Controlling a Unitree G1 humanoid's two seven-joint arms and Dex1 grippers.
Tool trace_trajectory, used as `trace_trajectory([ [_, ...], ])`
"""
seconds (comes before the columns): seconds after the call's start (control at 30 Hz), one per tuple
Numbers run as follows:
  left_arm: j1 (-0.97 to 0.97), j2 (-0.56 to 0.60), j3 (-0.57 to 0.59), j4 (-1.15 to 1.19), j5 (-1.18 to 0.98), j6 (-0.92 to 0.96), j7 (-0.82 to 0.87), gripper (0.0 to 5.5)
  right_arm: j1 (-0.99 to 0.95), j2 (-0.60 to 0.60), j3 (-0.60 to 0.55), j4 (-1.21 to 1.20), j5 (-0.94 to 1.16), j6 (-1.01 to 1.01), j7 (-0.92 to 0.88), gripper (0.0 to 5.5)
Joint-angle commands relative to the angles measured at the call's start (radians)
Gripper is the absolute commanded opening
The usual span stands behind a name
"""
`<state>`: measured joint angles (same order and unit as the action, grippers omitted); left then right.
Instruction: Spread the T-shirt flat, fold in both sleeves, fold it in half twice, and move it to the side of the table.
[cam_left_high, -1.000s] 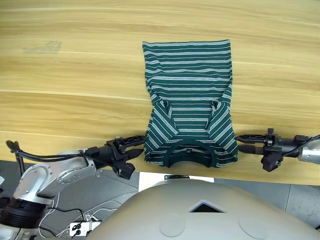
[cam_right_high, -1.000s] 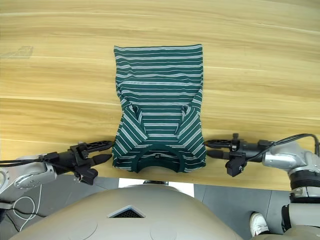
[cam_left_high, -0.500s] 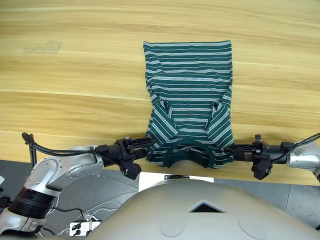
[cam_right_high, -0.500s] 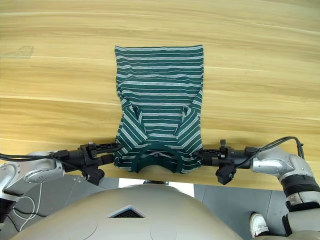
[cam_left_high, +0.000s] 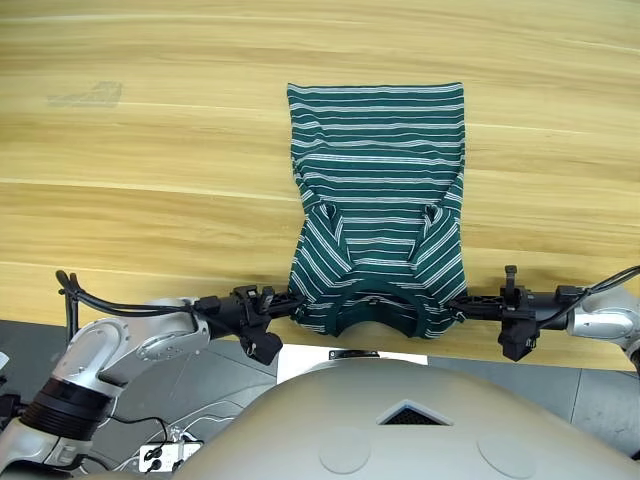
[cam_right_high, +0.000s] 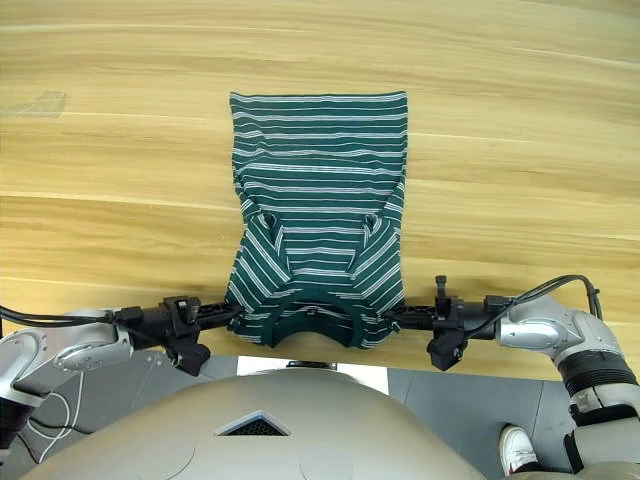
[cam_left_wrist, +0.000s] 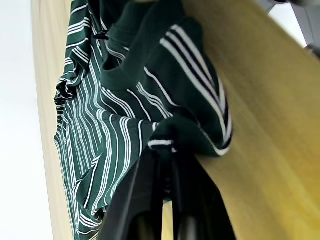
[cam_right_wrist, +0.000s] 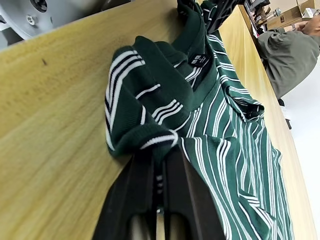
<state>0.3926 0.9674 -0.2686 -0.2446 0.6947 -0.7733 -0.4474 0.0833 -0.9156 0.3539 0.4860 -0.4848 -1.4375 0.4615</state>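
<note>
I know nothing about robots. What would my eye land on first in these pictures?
A dark green T-shirt with white stripes, its sleeves already folded in, lies on a wooden table with its collar toward the robot. The left gripper and the right gripper each pinch a shoulder corner at the table's near edge.

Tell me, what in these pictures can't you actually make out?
- Tips of the left tool: buried in a bunched fold of the shirt, left wrist view.
- Tips of the right tool: buried in the shirt's other bunched corner, right wrist view.
- Neck label: print too small to read, right wrist view.
- Table: far and side edges cut off by the picture edge, both head views.
</note>
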Motion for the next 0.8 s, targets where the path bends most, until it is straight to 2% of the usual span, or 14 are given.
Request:
trace_trajectory([
  [0.03,0.068,0.044,0.041,0.006,-0.074,0.104,-0.081,0.00,-0.013,-0.021,0.036,0.005,0.069,0.051,0.009,0.00],
  [0.2,0.113,0.088,0.186,-0.023,-0.328,0.237,-0.160,0.00,0.006,-0.038,0.098,-0.001,0.129,0.100,0.044,0.00],
  [0.4,0.164,0.072,0.232,-0.043,-0.489,0.355,-0.254,0.00,-0.016,-0.047,0.156,-0.101,0.390,0.272,0.136,0.00],
  [0.53,0.182,0.056,0.227,-0.106,-0.529,0.405,-0.290,0.00,0.012,-0.088,0.190,-0.366,0.747,0.640,0.317,0.00],
  [0.63,0.206,0.048,0.228,-0.174,-0.555,0.445,-0.317,0.00,0.041,-0.173,0.181,-0.582,0.964,0.957,0.459,0.00],
  [0.7,0.215,0.049,0.273,-0.223,-0.604,0.488,-0.332,0.00,0.055,-0.234,0.158,-0.685,1.047,1.123,0.532,0.00],
  [0.8,0.219,0.047,0.375,-0.249,-0.699,0.547,-0.355,0.00,0.054,-0.256,0.090,-0.756,1.115,1.274,0.571,0.00],
])
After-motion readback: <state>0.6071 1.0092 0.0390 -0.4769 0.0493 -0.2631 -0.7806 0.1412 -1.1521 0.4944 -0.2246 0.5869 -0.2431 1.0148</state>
